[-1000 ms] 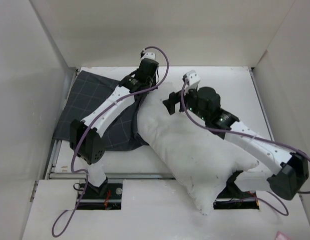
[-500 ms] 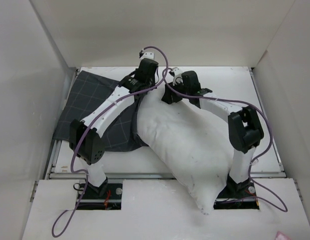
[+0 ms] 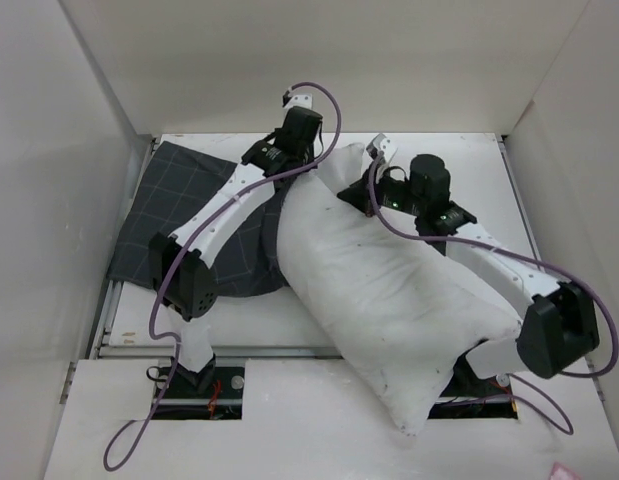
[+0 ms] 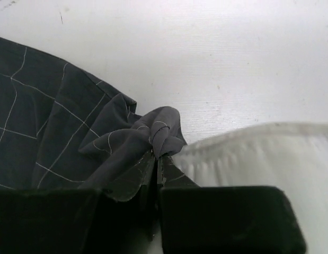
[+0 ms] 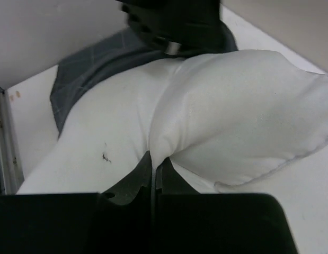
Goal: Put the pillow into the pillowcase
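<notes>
The plump white pillow [image 3: 389, 300] lies diagonally across the table, its far corner raised at the back middle. My right gripper [image 3: 367, 190] is shut on a pinch of pillow [image 5: 206, 106] fabric near that corner; the fold rises from between its fingers [image 5: 133, 177]. The dark grey pillowcase [image 3: 189, 215] with thin light grid lines lies limp at the back left, partly under my left arm. My left gripper [image 3: 307, 160] is shut on a bunched edge of the pillowcase [image 4: 58, 132], right beside the pillow's corner [image 4: 259, 153].
White walls enclose the table on the left, back and right. The pillow's near end overhangs the front ledge [image 3: 119, 400] between the two arm bases. Purple cables loop off both arms.
My right gripper has closed from wide open onto the pillow's far corner. The right arm turned its gripper almost on the spot. My left gripper has kept its hold on the pillowcase edge.
</notes>
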Motion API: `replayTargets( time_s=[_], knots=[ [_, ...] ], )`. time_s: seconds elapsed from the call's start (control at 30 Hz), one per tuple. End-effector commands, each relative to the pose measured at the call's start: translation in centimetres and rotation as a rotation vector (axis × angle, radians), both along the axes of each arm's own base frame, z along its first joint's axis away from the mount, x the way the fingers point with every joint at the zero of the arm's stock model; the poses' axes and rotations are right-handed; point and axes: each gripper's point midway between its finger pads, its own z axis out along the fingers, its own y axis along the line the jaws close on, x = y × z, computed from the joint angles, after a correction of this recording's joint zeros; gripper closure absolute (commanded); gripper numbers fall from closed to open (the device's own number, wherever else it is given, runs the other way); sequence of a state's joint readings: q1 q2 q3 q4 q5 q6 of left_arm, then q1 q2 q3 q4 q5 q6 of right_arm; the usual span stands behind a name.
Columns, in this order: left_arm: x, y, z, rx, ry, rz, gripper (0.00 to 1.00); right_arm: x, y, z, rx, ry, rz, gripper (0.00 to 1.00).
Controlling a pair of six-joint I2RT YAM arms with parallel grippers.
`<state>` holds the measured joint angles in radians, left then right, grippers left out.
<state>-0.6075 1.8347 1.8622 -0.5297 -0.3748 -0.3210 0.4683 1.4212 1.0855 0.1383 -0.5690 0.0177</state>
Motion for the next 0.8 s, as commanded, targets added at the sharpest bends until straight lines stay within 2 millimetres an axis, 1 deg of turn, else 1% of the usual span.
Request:
replayTargets(
  time_s=[0.0,0.03,0.07,0.1,0.13,0.17,0.2,0.23,0.27,0.3,0.33,0.37,0.4,0.43,0.47,0.5,0.53,0.57,0.6,0.63,0.67,0.7,0.73,0.77],
  knots=[
    [1.4,-1.6,5.3,-0.063,-0.132,0.008,1.0,-5.1,3.3,1.3,0.069,-0.061,0.262,1.0],
    [1.1,-2.2,6.2,-0.068,-0.148,-0.008,1.0,-5.8,4.3,0.6,0.064,-0.044,0.291,1.0],
    [0.9,-2.7,7.2,-0.065,-0.17,-0.03,1.0,-5.5,5.1,-0.8,0.049,-0.01,0.303,1.0],
    [0.2,-3.8,7.2,-0.067,-0.169,-0.055,1.0,-5.7,5.8,-1.2,0.051,-0.007,0.332,1.0],
    [0.0,-4.2,7.8,-0.065,-0.182,-0.069,1.0,-6.4,6.8,-1.7,0.048,0.008,0.369,1.0],
    [0.0,-4.2,8.2,-0.071,-0.189,-0.069,1.0,-6.4,7.5,-1.6,0.05,0.003,0.382,1.0],
    [-0.3,-5.1,8.7,-0.087,-0.2,-0.09,1.0,-6.3,8.3,-3.1,0.039,0.027,0.394,1.0],
    [-0.6,-5.4,9.7,-0.114,-0.217,-0.111,1.0,-6.1,8.9,-2.7,0.053,-0.002,0.404,1.0],
    [-1.1,-6.1,10.3,-0.126,-0.227,-0.146,1.0,-6.8,9.7,-2.7,0.064,0.001,0.446,1.0],
    [-1.3,-6.6,10.3,-0.138,-0.219,-0.172,1.0,-6.4,10.0,-3.8,0.058,0.015,0.446,1.0],
    [-2.5,-7.3,11.4,-0.159,-0.237,-0.226,1.0,-6.3,10.3,-3.5,0.078,-0.001,0.46,1.0],
    [-2.7,-7.3,11.8,-0.156,-0.249,-0.241,1.0,-6.1,10.5,-3.4,0.09,-0.003,0.459,1.0],
    [-3.3,-7.8,11.8,-0.149,-0.254,-0.263,1.0,-5.7,10.7,-3.2,0.104,-0.017,0.45,1.0],
    [-4.4,-8.3,11.4,-0.138,-0.25,-0.298,1.0,-5.3,10.9,-3.9,0.122,0.018,0.426,1.0],
    [-4.9,-8.6,11.3,-0.139,-0.249,-0.309,1.0,-4.5,11.2,-2.8,0.168,-0.026,0.394,1.0],
    [-5.2,-8.3,10.9,-0.13,-0.237,-0.309,1.0,-2.5,10.2,-2.9,0.194,-0.021,0.309,1.0],
    [-6.2,-8.7,9.3,-0.122,-0.194,-0.333,1.0,-1.4,9.7,-3.5,0.224,0.0,0.277,1.0],
    [-8.0,-9.5,9.6,-0.154,-0.189,-0.399,1.0,-0.9,9.1,-0.8,0.353,-0.024,0.276,1.0],
    [-8.7,-9.6,9.3,-0.17,-0.183,-0.432,1.0,0.3,7.0,-0.2,0.421,-0.021,0.27,1.0],
    [-9.9,-10.2,8.9,-0.184,-0.182,-0.486,1.0,0.1,6.0,0.3,0.49,-0.016,0.304,1.0],
    [-11.1,-9.8,7.1,-0.186,-0.155,-0.516,1.0,0.1,5.4,-1.1,0.599,0.189,0.339,1.0],
    [-11.5,-10.3,7.1,-0.222,-0.165,-0.539,1.0,-1.8,4.0,1.7,0.694,0.033,0.463,1.0],
    [-11.7,-10.2,6.6,-0.223,-0.165,-0.539,1.0,-1.1,4.1,2.1,0.686,0.079,0.514,1.0],
    [-11.9,-10.0,5.2,-0.212,-0.147,-0.539,1.0,-1.0,4.5,0.8,0.653,0.126,0.553,1.0]
  ],
)
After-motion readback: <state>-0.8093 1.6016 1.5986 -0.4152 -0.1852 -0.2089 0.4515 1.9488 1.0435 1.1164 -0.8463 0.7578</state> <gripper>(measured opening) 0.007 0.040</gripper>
